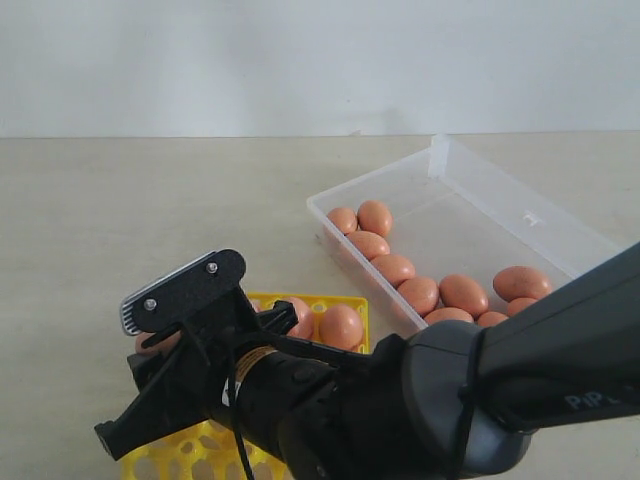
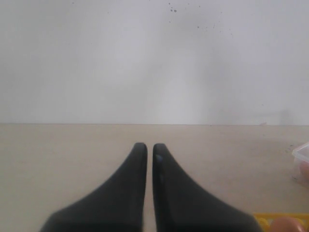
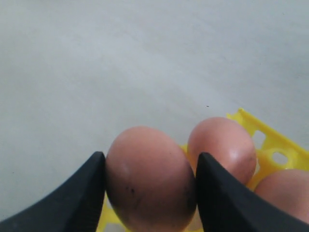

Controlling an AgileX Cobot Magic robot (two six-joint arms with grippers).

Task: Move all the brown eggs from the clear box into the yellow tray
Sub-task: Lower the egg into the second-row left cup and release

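**Egg over the yellow tray, placing step in hand**

On the left, my left tool [image 2: 150, 147] hangs idle above the bare worktop [image 1: 120, 200]. Its two fingers are closed almost together, with only a thin slit between them and nothing in it.

My right tool [image 3: 149, 159] reaches across to the near left of the scene and is over the yellow tray [image 1: 355, 305]. Its jaws stand wide, but they are not free. Both pads press the sides of one held egg [image 3: 149, 186], which fills the gap between them. I judge that I am in the middle of a placing step, with the egg carried over and not yet released. Whether it already touches the tray I cannot tell, since my own arm hides that part.

Just right of the held egg, two eggs already in the tray [image 1: 340, 327] sit side by side along its far edge.

The next move calls for releasing the egg into the cup beside those two without knocking them. I should let go only once the cup bears its weight.

Further right, the clear box [image 1: 480, 190] lies open, with about ten brown eggs [image 1: 420, 295] lined along its near wall, so most of the job remains.
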